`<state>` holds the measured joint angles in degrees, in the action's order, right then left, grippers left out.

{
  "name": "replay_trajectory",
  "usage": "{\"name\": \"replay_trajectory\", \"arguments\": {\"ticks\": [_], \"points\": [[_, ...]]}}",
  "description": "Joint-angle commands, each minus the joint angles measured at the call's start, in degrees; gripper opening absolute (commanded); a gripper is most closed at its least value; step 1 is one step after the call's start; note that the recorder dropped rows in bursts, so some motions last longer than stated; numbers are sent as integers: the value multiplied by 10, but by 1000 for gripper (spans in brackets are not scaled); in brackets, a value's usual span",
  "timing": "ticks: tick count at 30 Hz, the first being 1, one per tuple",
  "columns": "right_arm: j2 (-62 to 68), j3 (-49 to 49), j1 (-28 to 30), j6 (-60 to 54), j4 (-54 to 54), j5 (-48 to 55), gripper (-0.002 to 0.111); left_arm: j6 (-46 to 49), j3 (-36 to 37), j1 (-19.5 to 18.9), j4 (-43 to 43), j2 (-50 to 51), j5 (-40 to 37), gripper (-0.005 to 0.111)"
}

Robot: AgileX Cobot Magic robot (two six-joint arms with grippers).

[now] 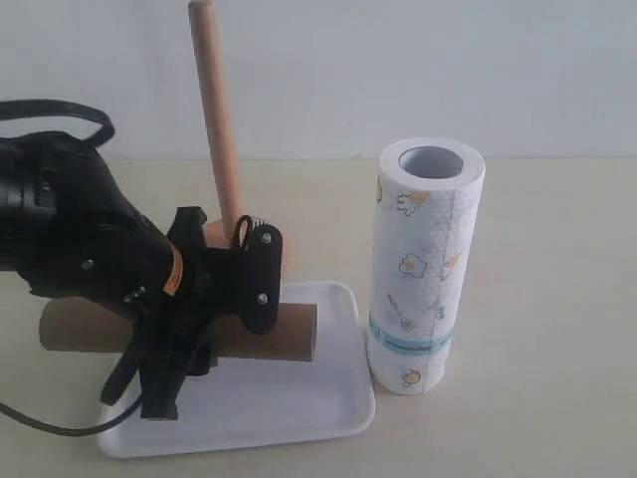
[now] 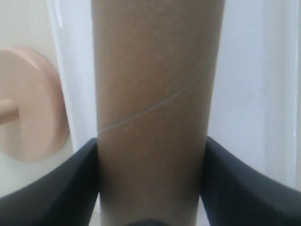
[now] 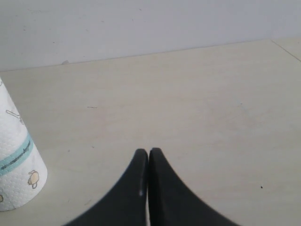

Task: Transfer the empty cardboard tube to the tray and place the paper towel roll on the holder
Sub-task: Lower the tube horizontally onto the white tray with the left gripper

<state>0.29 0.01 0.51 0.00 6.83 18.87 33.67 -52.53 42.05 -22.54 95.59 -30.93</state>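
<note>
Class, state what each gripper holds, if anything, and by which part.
Left gripper: the tube, jaws across its sides, away from both ends. Right gripper: nothing, jaws shut.

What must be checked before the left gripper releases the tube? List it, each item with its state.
1. Grip: the left gripper clamps the empty cardboard tube: ok.
2. Whole tube over the tray: not ok, one end juts past the rim.
3. Tube resting on the tray floor: cannot tell.
4. Dowel of the holder bare: ok.
5. The paper towel roll upright beside the tray: ok.
6. The right gripper shut, holding nothing: ok.
</note>
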Motion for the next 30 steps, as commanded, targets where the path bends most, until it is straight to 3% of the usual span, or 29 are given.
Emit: {"name": "replay_trajectory", "arguments": {"ticks": [1,30], "points": [[-3,0,3,0,1,-3,0,-29,-4,4,-4,28,47,4],[-3,0,3,0,1,-6,0,-56,-45,4,21,108,92,4]]}}
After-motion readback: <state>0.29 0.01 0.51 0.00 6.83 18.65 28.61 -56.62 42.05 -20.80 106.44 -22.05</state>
